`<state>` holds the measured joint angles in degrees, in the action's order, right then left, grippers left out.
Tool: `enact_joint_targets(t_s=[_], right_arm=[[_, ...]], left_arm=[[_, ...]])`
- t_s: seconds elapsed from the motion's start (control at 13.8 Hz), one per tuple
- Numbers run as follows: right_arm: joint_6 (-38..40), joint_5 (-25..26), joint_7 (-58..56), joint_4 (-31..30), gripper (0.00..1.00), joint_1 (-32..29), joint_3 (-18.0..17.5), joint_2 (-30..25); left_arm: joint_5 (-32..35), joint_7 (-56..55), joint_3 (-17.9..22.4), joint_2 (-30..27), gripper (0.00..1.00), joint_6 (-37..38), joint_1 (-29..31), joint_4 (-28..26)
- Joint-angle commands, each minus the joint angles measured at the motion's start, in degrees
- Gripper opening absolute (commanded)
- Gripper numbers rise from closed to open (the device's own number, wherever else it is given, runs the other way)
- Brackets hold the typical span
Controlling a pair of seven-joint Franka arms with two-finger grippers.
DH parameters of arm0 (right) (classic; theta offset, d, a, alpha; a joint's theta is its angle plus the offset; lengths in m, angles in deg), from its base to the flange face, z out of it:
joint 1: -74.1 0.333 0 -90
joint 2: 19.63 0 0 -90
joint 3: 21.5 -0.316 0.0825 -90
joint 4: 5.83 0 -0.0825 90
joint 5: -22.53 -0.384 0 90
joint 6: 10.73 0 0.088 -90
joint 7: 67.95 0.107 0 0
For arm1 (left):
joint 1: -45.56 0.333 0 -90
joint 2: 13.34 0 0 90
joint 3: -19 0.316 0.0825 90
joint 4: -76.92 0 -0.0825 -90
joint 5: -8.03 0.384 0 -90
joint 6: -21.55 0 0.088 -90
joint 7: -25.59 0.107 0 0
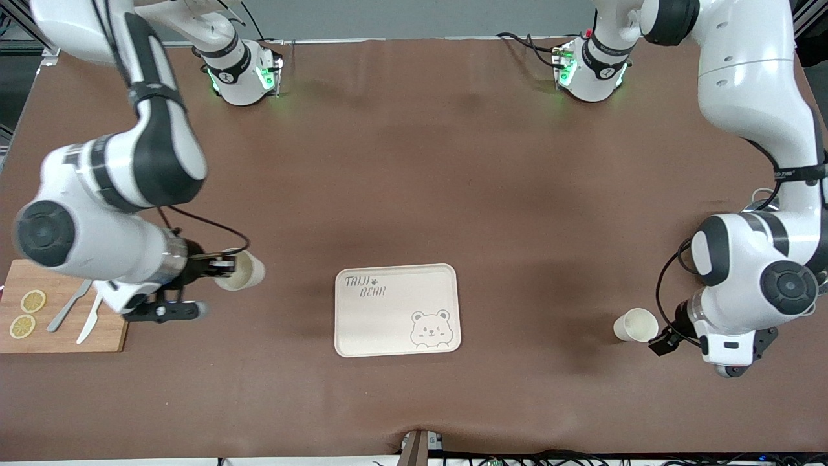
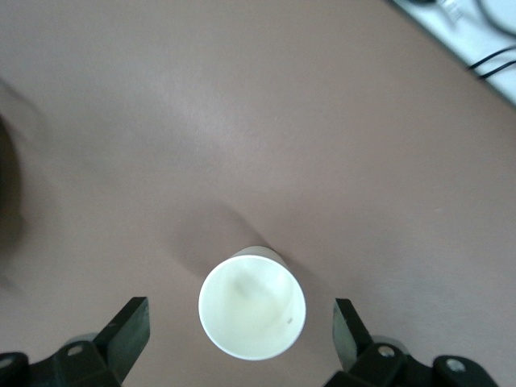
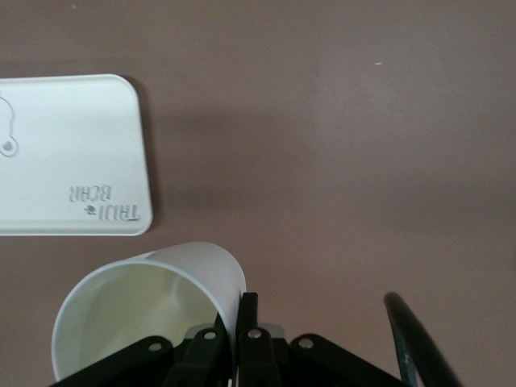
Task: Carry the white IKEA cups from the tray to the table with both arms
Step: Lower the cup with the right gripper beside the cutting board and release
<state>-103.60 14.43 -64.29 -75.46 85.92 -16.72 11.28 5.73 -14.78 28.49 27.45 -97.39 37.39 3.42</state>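
Small, light, stiff cups; thin rims best pinched. Right tool point(image 1: 223, 265) clenched on one white cup's point(image 1: 240, 270) rim, over table point(image 1: 414, 162) beside empty tray point(image 1: 396, 310). Left tool point(image 2: 242, 334) released, high above second cup point(image 2: 252, 306) standing on table.

High front camera faces arms; wrist cameras look down close.

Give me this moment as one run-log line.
left gripper: open, high above cup on table | right gripper: shut on cup, over table | tray: empty
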Motion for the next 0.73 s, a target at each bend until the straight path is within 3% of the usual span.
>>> enact_joint_targets(t_s=[0.0,0.15,0.36,0.65], right_arm=[[0.24,0.09,-7.07,-2.0,0.0,-4.76,-0.74,-1.2],[0.15,3.07,-10.94,-2.09,0.0,-7.58,-0.74,-0.85],[-2.3,3.61,-13.67,-2.52,0.0,-10.84,-0.74,0.37],[-14.76,3.17,-17.28,-9.1,0.0,-14.18,-0.83,1.17]], left_arm=[[0.98,0.73,0.09,-4.3,1.0,1.07,0.08,-1.21],[1.07,0.91,0.0,-6.24,1.0,2.21,0.17,-1.47],[1.07,4.32,-0.17,-8.7,1.0,4.58,0.0,-1.47],[1.07,12.31,-0.35,-11.78,1.0,9.05,0.08,-1.47]])
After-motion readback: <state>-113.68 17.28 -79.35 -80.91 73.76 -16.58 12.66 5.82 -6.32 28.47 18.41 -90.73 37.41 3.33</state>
